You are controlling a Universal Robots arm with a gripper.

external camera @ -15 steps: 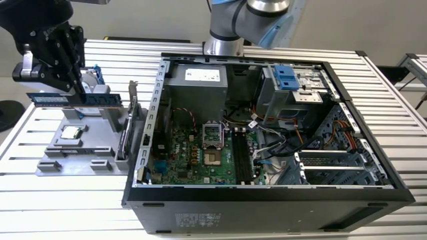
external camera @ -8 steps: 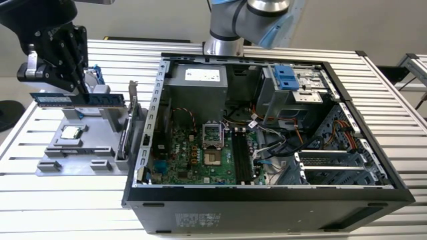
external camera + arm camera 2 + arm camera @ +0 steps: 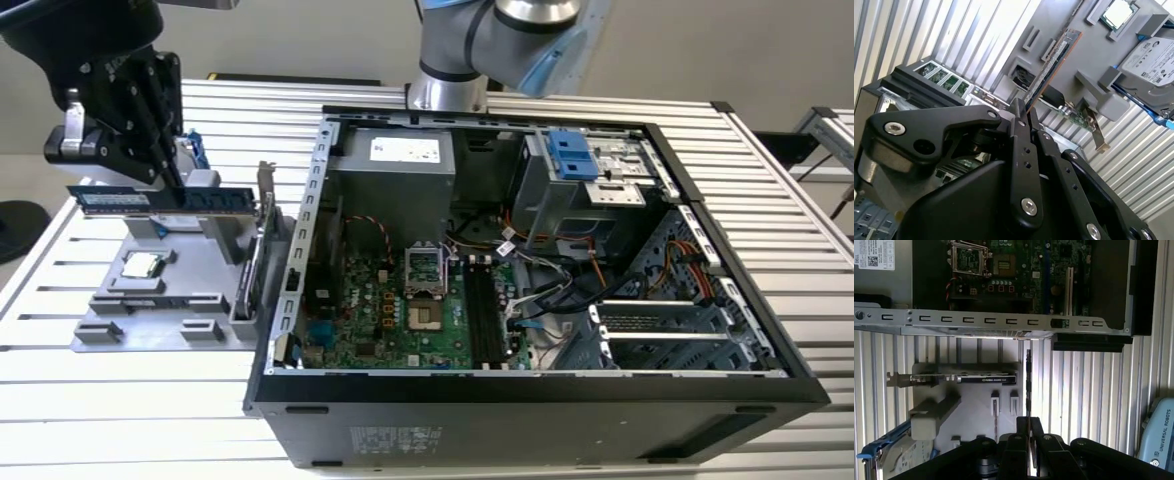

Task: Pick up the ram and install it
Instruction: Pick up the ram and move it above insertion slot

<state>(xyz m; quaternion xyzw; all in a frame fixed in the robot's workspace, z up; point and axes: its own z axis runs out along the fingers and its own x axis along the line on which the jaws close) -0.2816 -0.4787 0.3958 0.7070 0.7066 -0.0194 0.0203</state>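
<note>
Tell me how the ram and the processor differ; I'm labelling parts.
The ram is a long blue stick; the processor is a small silver square. The ram is held on edge in the gripper; the processor lies flat on the grey tray. Both are outside the case.

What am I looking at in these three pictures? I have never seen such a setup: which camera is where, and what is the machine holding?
This is one of two robot arms working at a slatted metal table. The exterior view looks on from off the arm; the two wrist views come from cameras riding on the arm, looking past its black gripper. On the table lies an open computer case with its circuit board showing. Beside it, at the exterior view's left, stands a gray holder carrying a small square processor; the second wrist view also shows a hard drive there. The gripper is shut on the ram, a long blue memory stick, holding it over the holder.
</note>
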